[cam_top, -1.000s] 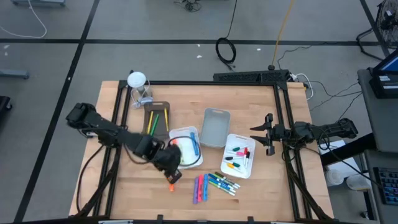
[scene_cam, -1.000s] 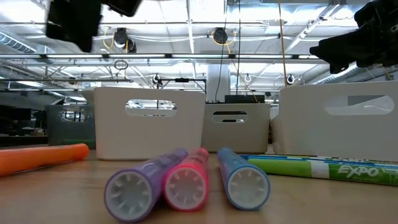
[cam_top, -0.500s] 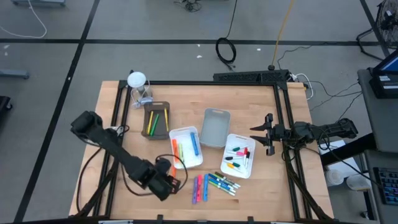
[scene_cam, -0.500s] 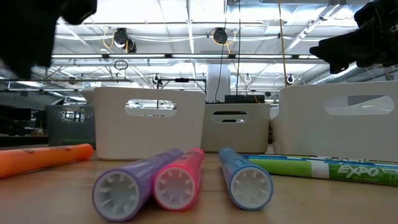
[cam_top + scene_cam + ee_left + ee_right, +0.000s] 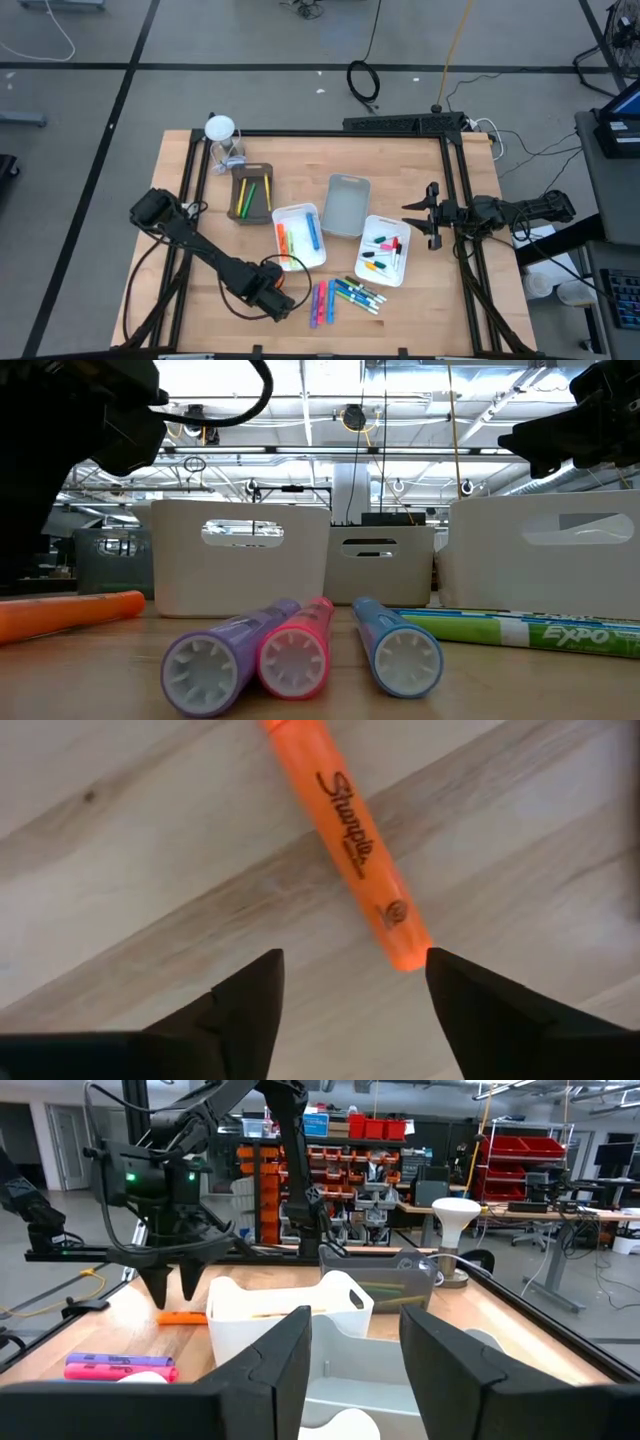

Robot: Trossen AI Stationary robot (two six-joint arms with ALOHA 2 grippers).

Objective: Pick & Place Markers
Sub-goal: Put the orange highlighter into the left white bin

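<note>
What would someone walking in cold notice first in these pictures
The left claw hangs open just above an orange marker lying alone on the bare wood at the table's front left. Right beside it lies a loose row of markers, purple, pink, blue and green, in front of two white trays that already hold some and an empty grey one between them. The right claw waits at the table's right edge.

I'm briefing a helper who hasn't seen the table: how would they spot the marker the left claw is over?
Start at the white tray left of centre. Nearer the table's front edge, the open left claw hovers over a lone orange Sharpie marker lying flat on bare wood. It lies apart from the purple, pink and blue markers.
</note>
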